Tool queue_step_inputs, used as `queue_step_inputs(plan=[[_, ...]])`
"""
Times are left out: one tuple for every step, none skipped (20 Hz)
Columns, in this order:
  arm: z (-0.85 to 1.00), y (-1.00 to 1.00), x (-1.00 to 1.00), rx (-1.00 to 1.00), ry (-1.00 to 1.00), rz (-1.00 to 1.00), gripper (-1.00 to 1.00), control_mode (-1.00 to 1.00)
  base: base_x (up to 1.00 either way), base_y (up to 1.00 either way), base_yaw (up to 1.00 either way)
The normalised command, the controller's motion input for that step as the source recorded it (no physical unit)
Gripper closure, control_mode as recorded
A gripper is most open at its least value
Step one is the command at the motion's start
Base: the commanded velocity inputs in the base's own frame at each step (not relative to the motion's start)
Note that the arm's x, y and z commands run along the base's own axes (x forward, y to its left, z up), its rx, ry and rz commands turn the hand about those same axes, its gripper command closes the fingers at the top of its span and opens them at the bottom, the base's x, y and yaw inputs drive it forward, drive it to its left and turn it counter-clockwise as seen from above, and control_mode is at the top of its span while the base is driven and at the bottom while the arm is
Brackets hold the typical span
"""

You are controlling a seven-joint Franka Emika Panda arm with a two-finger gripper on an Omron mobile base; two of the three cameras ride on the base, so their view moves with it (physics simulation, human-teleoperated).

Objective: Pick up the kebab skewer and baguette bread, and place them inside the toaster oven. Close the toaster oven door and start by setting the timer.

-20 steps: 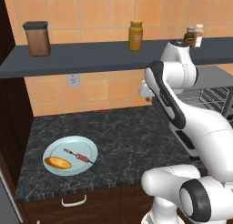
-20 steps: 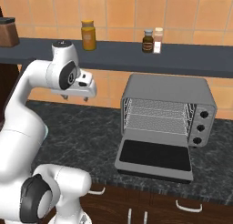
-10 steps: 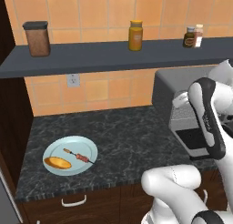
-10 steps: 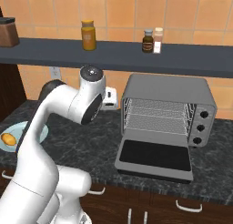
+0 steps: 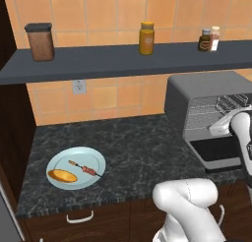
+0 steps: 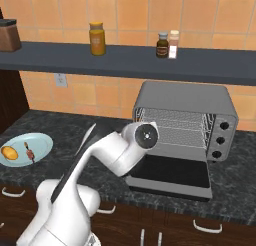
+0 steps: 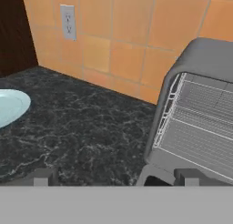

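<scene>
A pale blue plate (image 5: 93,157) lies on the dark counter at the left and holds both foods. The baguette bread (image 5: 62,175) is a golden loaf at the plate's near left, with the kebab skewer (image 5: 84,168) beside it. In the right base view the baguette bread (image 6: 8,152) and kebab skewer (image 6: 28,153) show at the far left. The grey toaster oven (image 6: 185,97) stands at the right with wire racks showing. The toaster oven door (image 6: 172,172) is folded down flat. My gripper (image 7: 116,178) is open and holds nothing, raised in front of the open toaster oven (image 7: 200,59).
A dark shelf (image 5: 123,61) above the counter carries a brown canister (image 5: 40,41), a yellow jar (image 5: 146,38) and two small bottles (image 5: 209,39). A wall outlet (image 7: 68,22) sits on the tiled backsplash. Dark cabinetry closes the counter's left end.
My arm has swung down and to the right, from upright over the counter to in front of the toaster oven. The gripper stayed open. Plate, food and oven have not moved.
</scene>
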Motion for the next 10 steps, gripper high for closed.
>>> queue_step_inputs(plan=[[-0.59, -0.68, 0.49, 0.0, -0.14, 0.06, -1.0, -1.0, 0.0, 0.0, 0.0], [-0.6, -0.66, 0.84, 0.0, 0.0, 0.0, -1.0, -1.0, 0.0, 0.0, 0.0], [-0.46, -0.67, 0.94, 0.0, 0.0, 0.0, -1.0, -1.0, 0.0, 0.0, 0.0], [-0.3, -0.63, 0.82, 0.04, -0.01, 0.0, -1.0, -1.0, 0.0, 0.0, 0.0], [-0.05, -0.64, 0.69, 0.13, -0.07, 0.0, -1.0, -1.0, 0.0, 0.0, 0.0], [0.0, -0.58, 0.63, 0.15, -0.1, 0.0, -1.0, -1.0, 0.0, 0.0, 0.0], [-0.03, -0.6, 0.61, 0.15, -0.11, 0.0, -1.0, -1.0, 0.0, 0.0, 0.0], [-0.22, -0.5, 0.68, 0.11, -0.05, 0.0, -1.0, -1.0, 0.0, 0.0, 0.0], [-0.29, -0.26, 0.8, 0.07, -0.02, 0.0, -1.0, -1.0, 0.0, 0.0, 0.0], [-0.24, -0.41, 0.62, 0.07, -0.02, 0.0, -1.0, -1.0, 0.0, 0.0, 0.0]])
